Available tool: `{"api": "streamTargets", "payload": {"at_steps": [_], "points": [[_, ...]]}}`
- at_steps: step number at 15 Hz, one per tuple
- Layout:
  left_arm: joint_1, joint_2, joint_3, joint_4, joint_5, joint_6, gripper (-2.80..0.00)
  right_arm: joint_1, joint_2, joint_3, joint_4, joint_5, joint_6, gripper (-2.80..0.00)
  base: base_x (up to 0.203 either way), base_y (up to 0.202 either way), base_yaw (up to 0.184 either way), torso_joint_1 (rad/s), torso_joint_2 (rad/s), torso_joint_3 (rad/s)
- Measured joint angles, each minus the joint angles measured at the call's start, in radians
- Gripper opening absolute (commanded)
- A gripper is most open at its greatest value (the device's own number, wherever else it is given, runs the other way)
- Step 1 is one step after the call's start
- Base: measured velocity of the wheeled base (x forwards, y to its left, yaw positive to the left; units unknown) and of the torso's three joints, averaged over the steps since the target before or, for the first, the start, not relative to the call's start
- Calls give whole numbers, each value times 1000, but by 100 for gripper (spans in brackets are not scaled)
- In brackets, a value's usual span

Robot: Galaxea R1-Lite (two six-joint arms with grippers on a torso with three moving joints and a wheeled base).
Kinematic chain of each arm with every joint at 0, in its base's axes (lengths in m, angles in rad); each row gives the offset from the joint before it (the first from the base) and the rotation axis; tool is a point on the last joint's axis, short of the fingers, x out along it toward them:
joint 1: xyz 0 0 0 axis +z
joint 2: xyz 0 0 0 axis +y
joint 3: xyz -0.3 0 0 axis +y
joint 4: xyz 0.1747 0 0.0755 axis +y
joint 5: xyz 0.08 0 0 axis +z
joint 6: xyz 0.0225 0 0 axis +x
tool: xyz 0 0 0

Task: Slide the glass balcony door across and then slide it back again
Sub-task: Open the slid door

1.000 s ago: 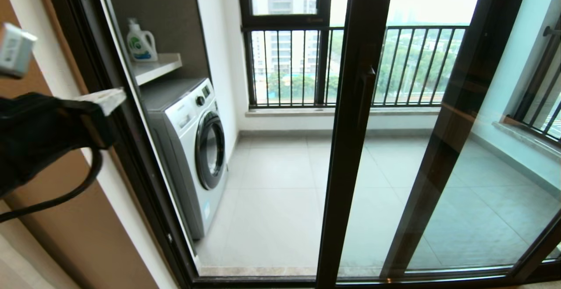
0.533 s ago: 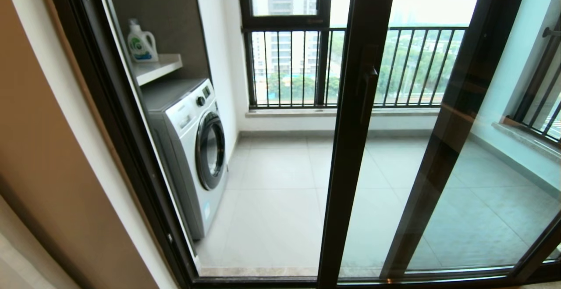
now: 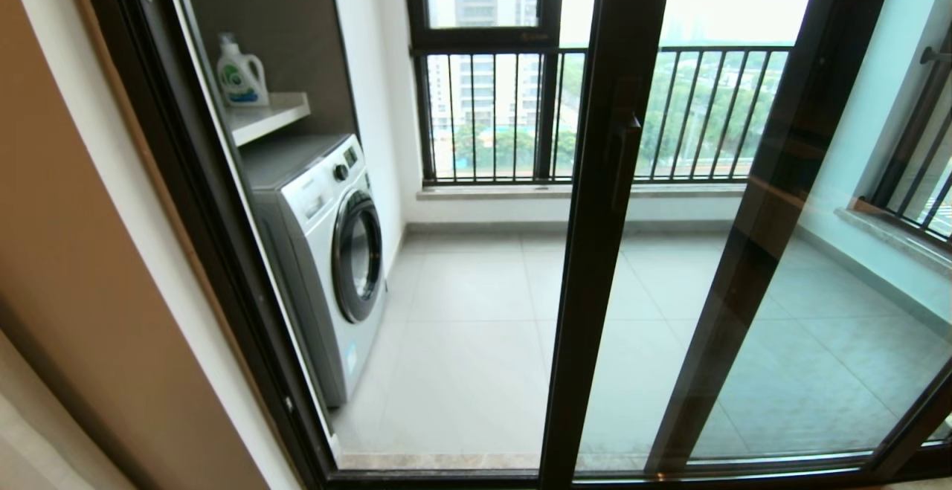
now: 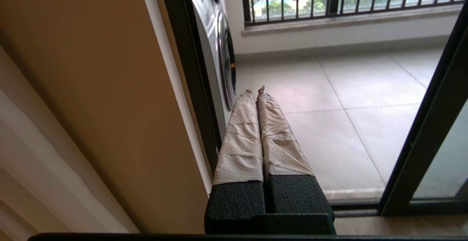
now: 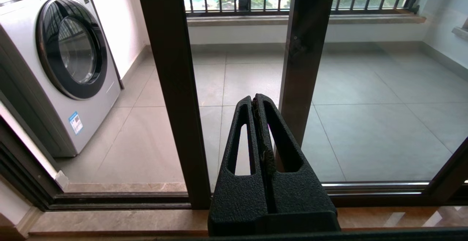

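The glass balcony door [image 3: 595, 252] stands partly slid aside, its dark upright near the middle of the head view and its glass reaching right. A slim vertical handle [image 3: 623, 155] sits on that upright. The doorway to the left of the upright is open. Neither arm shows in the head view. My left gripper [image 4: 255, 91] is shut and empty, its tape-wrapped fingers held low beside the left door jamb [image 4: 190, 87], apart from the door's upright [image 4: 431, 131]. My right gripper [image 5: 254, 99] is shut and empty, low in front of the door's upright [image 5: 175, 87], not touching it.
A white washing machine [image 3: 327, 252] stands just inside the balcony on the left, with a detergent bottle [image 3: 239, 73] on a shelf above. The second framed panel's upright [image 3: 781, 215] lies behind the door's glass. A barred window [image 3: 483, 103] closes the far side. A tan wall [image 3: 74, 267] flanks the left.
My left arm, raised at the head view's left edge a second ago, has dropped out of that view. The door stands about where it was.
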Motion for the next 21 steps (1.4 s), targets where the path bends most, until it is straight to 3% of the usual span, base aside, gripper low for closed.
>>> {"api": "streamTargets", "payload": {"at_steps": [2, 4, 8, 11, 19, 21], "points": [[-2, -61, 114, 34, 0, -24, -280, 0, 0, 0, 0, 0, 0, -280, 0, 0, 0, 0, 0, 0], [-3, -96, 140, 61, -2, -66, -280, 0, 0, 0, 0, 0, 1, -280, 0, 0, 0, 0, 0, 0], [-4, -120, 150, 40, 5, -73, -280, 0, 0, 0, 0, 0, 0, -280, 0, 0, 0, 0, 0, 0], [-4, -124, 152, 38, 18, -119, -280, 0, 0, 0, 0, 0, 0, -280, 0, 0, 0, 0, 0, 0], [-4, -124, 153, 38, 19, -120, -280, 0, 0, 0, 0, -20, 20, -280, 0, 0, 0, 0, 0, 0], [-4, -124, 153, 38, 18, -120, -280, 0, 0, 0, 1, -17, -10, -280, 0, 0, 0, 0, 0, 0]]}}
